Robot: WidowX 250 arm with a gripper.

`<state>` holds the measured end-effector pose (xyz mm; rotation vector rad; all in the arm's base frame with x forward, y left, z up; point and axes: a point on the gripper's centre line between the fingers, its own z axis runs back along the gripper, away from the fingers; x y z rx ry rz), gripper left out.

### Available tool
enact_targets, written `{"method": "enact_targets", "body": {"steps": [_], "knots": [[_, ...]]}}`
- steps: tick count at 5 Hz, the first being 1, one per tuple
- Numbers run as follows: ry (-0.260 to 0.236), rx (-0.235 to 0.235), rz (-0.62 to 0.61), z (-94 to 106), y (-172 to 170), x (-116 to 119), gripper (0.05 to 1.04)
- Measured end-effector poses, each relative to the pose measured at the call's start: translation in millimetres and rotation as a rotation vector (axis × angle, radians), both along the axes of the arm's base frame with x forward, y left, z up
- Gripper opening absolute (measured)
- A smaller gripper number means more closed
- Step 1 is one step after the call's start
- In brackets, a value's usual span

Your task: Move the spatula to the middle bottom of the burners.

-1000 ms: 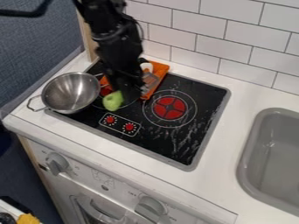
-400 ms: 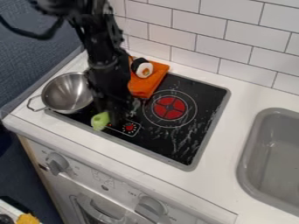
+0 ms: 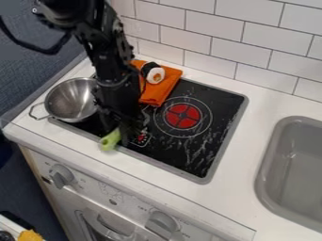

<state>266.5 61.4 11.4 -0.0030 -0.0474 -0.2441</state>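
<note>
Nearing its end, by judgement, the transfer is bringing the spatula with a light green handle (image 3: 110, 140) to the front of the black glass cooktop (image 3: 189, 162). The handle is crossing the front edge at the left, beside the control panel with red knobs (image 3: 142, 138); the round red burner (image 3: 182, 116) is lying behind and to the right. The black two-finger gripper (image 3: 131, 136) is hanging close beside the handle; whether it is pinching it cannot be told. Settling, perhaps slight centring, release and withdrawal are apparently remaining.
</note>
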Motion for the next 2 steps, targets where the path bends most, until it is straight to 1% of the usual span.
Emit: {"method": "enact_targets", "body": {"steps": [1, 2], "knots": [[-0.031, 0.011, -0.028, 13.9, -2, -2, 0.967], [-0.071, 0.012, -0.019, 39.2, -5, -3, 1.005]]}}
